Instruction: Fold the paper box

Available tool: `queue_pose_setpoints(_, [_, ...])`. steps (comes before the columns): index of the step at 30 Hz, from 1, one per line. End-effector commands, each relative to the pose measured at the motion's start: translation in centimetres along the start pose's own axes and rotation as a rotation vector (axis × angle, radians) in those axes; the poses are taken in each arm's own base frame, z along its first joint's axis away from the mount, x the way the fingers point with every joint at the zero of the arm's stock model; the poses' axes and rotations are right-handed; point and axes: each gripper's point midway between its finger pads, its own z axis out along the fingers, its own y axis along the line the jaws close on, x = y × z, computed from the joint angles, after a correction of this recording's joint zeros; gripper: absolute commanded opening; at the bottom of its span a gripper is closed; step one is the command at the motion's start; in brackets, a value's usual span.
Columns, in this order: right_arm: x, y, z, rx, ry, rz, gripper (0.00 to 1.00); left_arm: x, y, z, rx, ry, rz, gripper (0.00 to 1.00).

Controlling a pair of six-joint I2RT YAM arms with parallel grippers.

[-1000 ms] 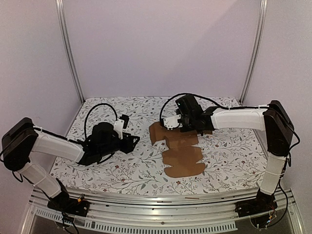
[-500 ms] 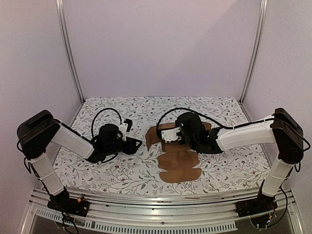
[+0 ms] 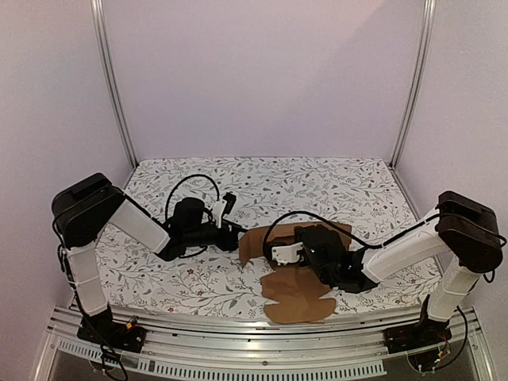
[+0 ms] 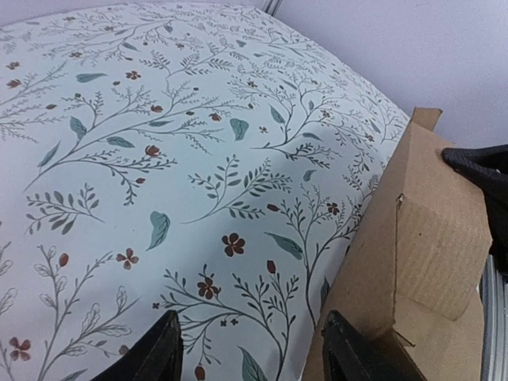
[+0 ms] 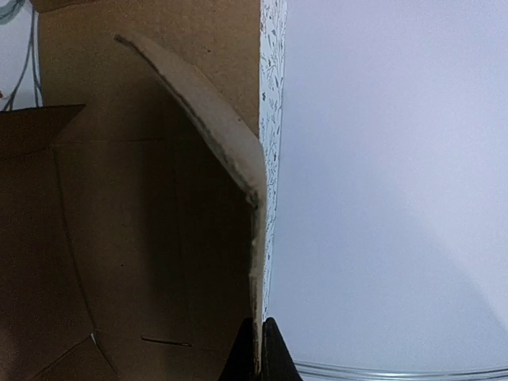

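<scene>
1. Paper box lay partly folded on the tabletop, toward 5 o'clock from its middle, with one panel raised at its 9 o'clock side.
2. Your right tool was pinched tight on the edge of a curved flap.
3. Your left tool sat with its jaws apart just beside that raised panel, gripping nothing.
4. You seemed to be mid-fold, with walls going up and no tabs tucked yet.
5. The next move probably called for the left tool to brace the panel while the right bent its flap inward along the crease.
</scene>
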Motion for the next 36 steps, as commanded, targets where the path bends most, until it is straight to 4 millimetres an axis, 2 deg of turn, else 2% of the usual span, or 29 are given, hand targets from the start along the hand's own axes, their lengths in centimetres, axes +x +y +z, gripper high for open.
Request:
queue_pose_setpoints(1, [-1.0, -2.5, -2.3, 0.111, -0.043, 0.099, 0.0, 0.0, -2.8, 0.7, 0.16, -0.003, 0.035, 0.6])
queue_pose_setpoints(6, [-0.6, -2.4, -3.0, 0.124, -0.048, 0.132, 0.0, 1.4, -4.7, 0.6, 0.251, 0.042, 0.051, 0.61])
queue_pose_setpoints(8, [-0.7, -3.3, -3.1, 0.155, -0.067, 0.149, 0.0, 1.6, -4.3, 0.3, 0.215, 0.039, 0.045, 0.61])
queue_pose_setpoints(10, [-0.7, -4.8, -2.6, 0.197, -0.087, 0.13, 0.0, 1.2, -2.7, -0.2, 0.116, 0.01, 0.04, 0.61])
queue_pose_setpoints(13, [-0.3, -6.9, -0.7, 0.226, -0.084, 0.133, 0.0, 0.2, 0.3, -1.4, -0.061, -0.033, 0.033, 0.61])
queue_pose_setpoints(16, [-0.2, -8.2, 1.3, 0.248, -0.087, 0.131, 0.0, -0.9, 2.9, -3.7, -0.244, -0.082, 0.011, 0.6])
queue_pose_setpoints(18, [-0.3, -8.7, 2.4, 0.255, -0.089, 0.121, 0.0, -1.6, 2.3, -5.7, -0.284, -0.146, 0.009, 0.57])
queue_pose_setpoints(21, [-0.3, -8.9, 4.2, 0.253, -0.082, 0.116, 0.0, -1.1, -1.2, -7.0, -0.249, -0.177, 0.026, 0.49])
queue_pose_setpoints(24, [-0.2, -8.9, 5.5, 0.249, -0.07, 0.125, 0.0, -0.1, -5.6, -5.6, -0.113, -0.144, 0.03, 0.32])
queue_pose_setpoints(28, [-0.4, -8.4, 6.7, 0.232, -0.057, 0.127, 0.0, 1.2, -9.6, -1.6, 0.072, -0.094, -0.038, 0.18])
queue_pose_setpoints(29, [-0.3, -8.2, 6.9, 0.229, -0.054, 0.125, 0.0, 2.1, -9.7, -0.4, 0.087, -0.072, -0.066, 0.17])
queue_pose_setpoints(31, [-0.3, -7.8, 7.3, 0.222, -0.047, 0.121, 0.0, 2.2, -9.9, 1.4, 0.097, -0.067, -0.11, 0.15])
queue_pose_setpoints(36, [0.0, -6.7, 7.5, 0.199, -0.031, 0.117, 0.0, 4.2, -7.8, 3.8, 0.0, -0.018, -0.183, 0.1])
